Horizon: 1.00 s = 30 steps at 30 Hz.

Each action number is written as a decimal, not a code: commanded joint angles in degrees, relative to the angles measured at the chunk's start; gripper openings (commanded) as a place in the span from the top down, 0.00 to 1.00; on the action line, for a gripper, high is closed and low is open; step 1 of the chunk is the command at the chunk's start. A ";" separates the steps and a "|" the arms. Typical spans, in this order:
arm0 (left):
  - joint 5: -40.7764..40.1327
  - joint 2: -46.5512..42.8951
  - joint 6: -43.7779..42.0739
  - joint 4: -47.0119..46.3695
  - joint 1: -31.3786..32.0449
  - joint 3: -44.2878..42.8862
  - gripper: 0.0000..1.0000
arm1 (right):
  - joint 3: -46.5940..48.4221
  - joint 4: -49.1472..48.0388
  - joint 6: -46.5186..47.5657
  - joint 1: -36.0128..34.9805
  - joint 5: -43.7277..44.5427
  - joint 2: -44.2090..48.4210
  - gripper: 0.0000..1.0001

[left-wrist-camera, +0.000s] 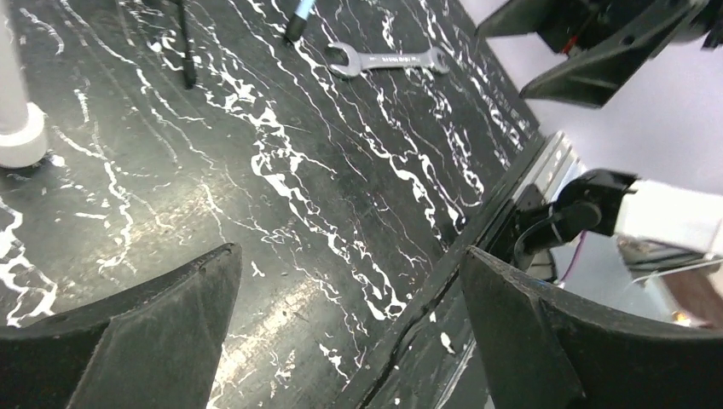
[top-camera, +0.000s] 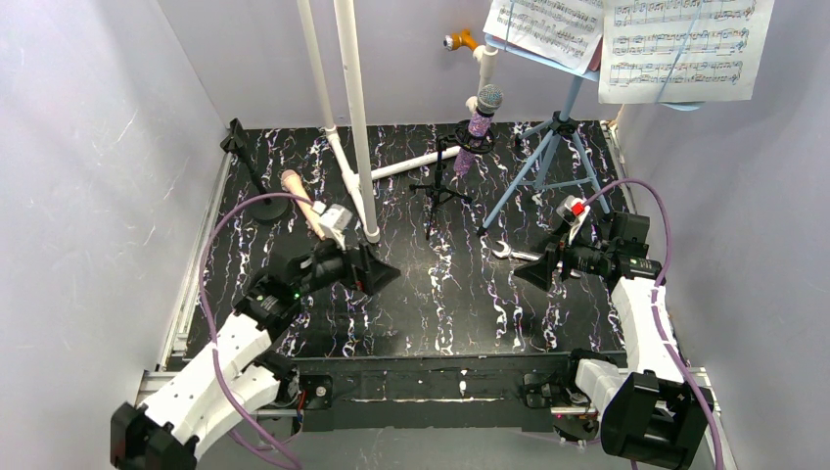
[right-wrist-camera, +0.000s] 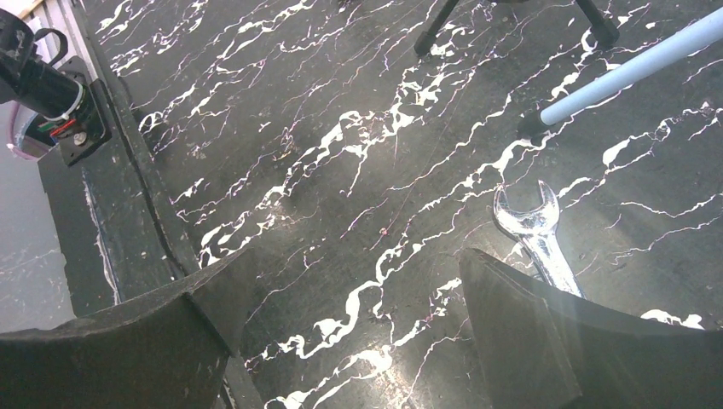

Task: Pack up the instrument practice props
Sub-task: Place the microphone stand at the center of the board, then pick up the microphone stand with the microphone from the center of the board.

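Overhead, both arms reach in from the near edge of the table (top-camera: 440, 323), and each gripper hangs well above the black marbled top with nothing in it. The left gripper (top-camera: 384, 274) has its jaws spread wide, and so does the right gripper (top-camera: 529, 274), which points toward the left one across the middle

Only this view takes in all the props. The peach microphone (top-camera: 301, 204) lies near the left edge, its head just beside the round-base holder (top-camera: 262, 207). The purple glitter microphone (top-camera: 480, 122) stands upright in the black mic tripod (top-camera: 440, 191) toward the far edge. The light-blue music rack (top-camera: 560, 125) stands on its tripod legs near the far right corner, with sheet-music pages (top-camera: 685, 49) on top. White plastic pipes (top-camera: 354, 117) rise between the holder and the mic tripod

The silver wrench (top-camera: 509, 253) lies just beside the right gripper. The left wrist camera sees it across bare table, beyond its own parted fingers, with the right gripper at the upper right. The right wrist camera shows the wrench's open end close by one finger, though whether they touch I cannot tell, and the foot of one blue leg near it
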State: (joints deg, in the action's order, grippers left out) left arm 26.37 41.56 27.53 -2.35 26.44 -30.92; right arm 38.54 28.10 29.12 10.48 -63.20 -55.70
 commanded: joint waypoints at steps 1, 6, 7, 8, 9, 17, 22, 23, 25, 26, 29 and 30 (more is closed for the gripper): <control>-9.87 5.03 -7.95 -0.04 8.74 -6.41 0.02 | 0.00 -1.60 0.23 -0.02 -1.58 0.77 0.02; -16.82 13.12 -13.88 -0.03 16.06 -12.68 0.02 | 0.12 -1.40 0.32 -0.11 -1.58 0.81 0.02; -18.06 14.89 -15.08 -0.07 17.25 -13.85 0.02 | 0.13 -1.38 0.32 -0.11 -1.58 0.79 0.02; -19.12 16.63 -16.46 -0.07 18.41 -15.25 0.02 | 0.13 -1.33 0.32 -0.10 -1.63 0.79 0.02; -20.79 18.45 -17.75 -0.13 19.60 -16.59 0.02 | 0.13 -1.37 0.32 -0.17 -1.66 0.77 0.02; -28.89 33.22 -24.37 -1.36 23.13 -27.83 0.02 | 0.22 -1.20 0.49 -0.24 -1.66 0.70 0.02; -32.98 41.81 -28.42 -1.67 23.18 -35.78 0.02 | 0.26 -1.11 0.63 -0.36 -1.66 0.64 0.02; -33.85 43.56 -29.24 -1.69 23.14 -37.29 0.02 | 0.22 -1.05 0.65 -0.36 -1.66 0.53 0.02; -35.24 47.09 -30.82 -1.93 23.11 -40.24 0.02 | 0.24 -1.07 0.67 -0.46 -1.64 0.43 0.02; -36.17 48.80 -31.55 -2.02 23.08 -41.82 0.02 | 0.22 -1.03 0.67 -0.46 -1.66 0.42 0.01; -38.80 53.80 -32.78 -2.26 22.27 -46.24 0.02 | 0.24 -1.03 0.74 -0.55 -1.66 0.26 0.02; -39.59 55.75 -32.90 -2.42 21.75 -47.34 0.02 | 0.24 -0.96 0.76 -0.55 -1.65 0.29 0.02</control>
State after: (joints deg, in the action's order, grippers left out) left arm -7.79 93.17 -2.04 -3.95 49.25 -73.17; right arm 38.54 28.12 29.15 10.31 -63.40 -55.70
